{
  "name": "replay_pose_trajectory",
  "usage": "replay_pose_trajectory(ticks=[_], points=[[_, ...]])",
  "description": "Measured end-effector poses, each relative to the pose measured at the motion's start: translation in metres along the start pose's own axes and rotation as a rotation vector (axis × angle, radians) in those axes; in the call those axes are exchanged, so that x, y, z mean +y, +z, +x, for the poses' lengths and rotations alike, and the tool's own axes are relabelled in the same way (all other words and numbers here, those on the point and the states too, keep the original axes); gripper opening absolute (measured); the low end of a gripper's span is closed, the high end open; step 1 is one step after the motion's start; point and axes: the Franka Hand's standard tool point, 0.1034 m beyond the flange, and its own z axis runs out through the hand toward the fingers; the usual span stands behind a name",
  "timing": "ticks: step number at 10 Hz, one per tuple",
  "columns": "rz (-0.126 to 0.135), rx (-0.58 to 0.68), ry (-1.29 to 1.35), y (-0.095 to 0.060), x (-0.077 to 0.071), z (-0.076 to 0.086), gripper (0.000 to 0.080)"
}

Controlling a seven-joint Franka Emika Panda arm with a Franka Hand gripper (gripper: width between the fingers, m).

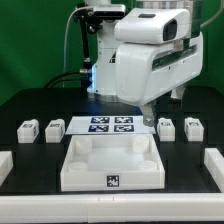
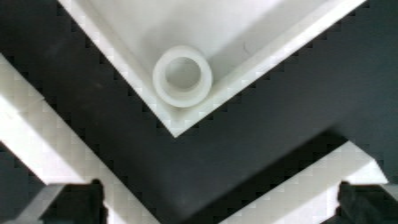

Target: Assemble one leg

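Note:
Several legs, small white pegs with tags, stand on the black table: two at the exterior view's left (image 1: 27, 129) (image 1: 55, 127) and two at its right (image 1: 166, 128) (image 1: 193, 127). The large white tray-like part (image 1: 110, 172) lies in the front middle. My gripper (image 1: 148, 117) hangs near the tray's front right corner, mostly hidden under the arm's white body. In the wrist view a corner of the tray (image 2: 267, 60) with a round socket (image 2: 183, 77) lies below my gripper (image 2: 214, 208). The dark fingertips (image 2: 63, 205) stand wide apart with nothing between them. No leg shows in the wrist view.
The marker board (image 1: 110, 125) lies behind the tray. White blocks lie at the table's front left (image 1: 5, 165) and front right (image 1: 213, 163). The arm's base and cables stand at the back (image 1: 95, 60).

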Motion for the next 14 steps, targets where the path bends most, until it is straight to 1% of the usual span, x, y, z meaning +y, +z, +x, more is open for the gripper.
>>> replay_pose_trajectory(ticks=[1,2,3,4,5,6,7,8,9,10,13,14], points=[[-0.005,0.001,-0.143,0.005,-0.008,-0.018,0.0650],[0.003,-0.006,-0.254,0.014,-0.022,-0.043,0.0650],[0.001,-0.001,-0.358,0.026,-0.032,-0.065,0.0650],[0.010,0.004,-0.495,0.046,-0.039,-0.092,0.0650],[0.037,0.000,-0.546,0.061,-0.041,-0.108,0.0650],[0.046,-0.001,-0.624,0.057,-0.035,-0.098,0.0650],[0.021,0.016,-0.637,0.064,-0.030,-0.094,0.0650],[0.045,0.016,-0.625,0.084,-0.037,-0.102,0.0650],[0.057,0.017,-0.625,0.091,-0.038,-0.107,0.0650],[0.052,0.019,-0.622,0.091,-0.035,-0.109,0.0650],[0.051,0.015,-0.610,0.089,-0.036,-0.111,0.0650],[0.045,0.015,-0.610,0.086,-0.035,-0.110,0.0650]])
